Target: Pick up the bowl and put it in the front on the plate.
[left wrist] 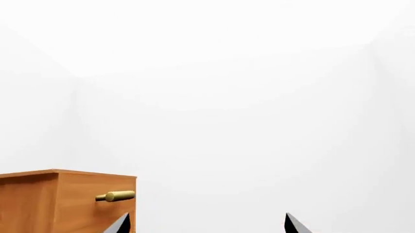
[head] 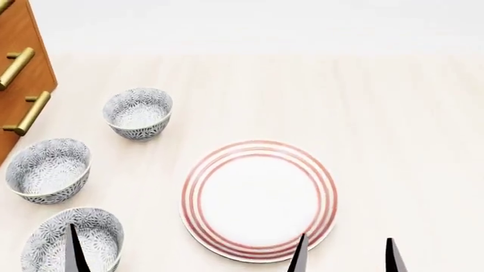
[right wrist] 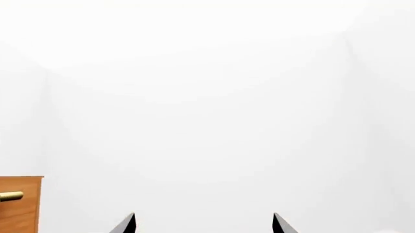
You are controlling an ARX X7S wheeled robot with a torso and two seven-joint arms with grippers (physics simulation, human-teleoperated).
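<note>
Three look-alike bowls, white with a grey-blue floral pattern, stand in a row at the left in the head view: the nearest bowl [head: 72, 241], the middle bowl [head: 47, 169] and the far bowl [head: 138, 112]. The plate [head: 259, 199], white with red rings, lies flat to their right with nothing on it. One fingertip [head: 73, 249] of my left gripper [left wrist: 207, 225] shows over the nearest bowl; the gripper is open and holds nothing. My right gripper [head: 345, 258] hangs open at the plate's near right rim, also with nothing in it. Both wrist views show only wall and cabinet.
A wooden drawer cabinet [head: 22, 68] with brass handles [head: 30, 112] stands at the far left, close to the bowls; it also shows as the cabinet [left wrist: 65, 199] in the left wrist view. The pale wooden tabletop [head: 393, 124] stretches right of the plate.
</note>
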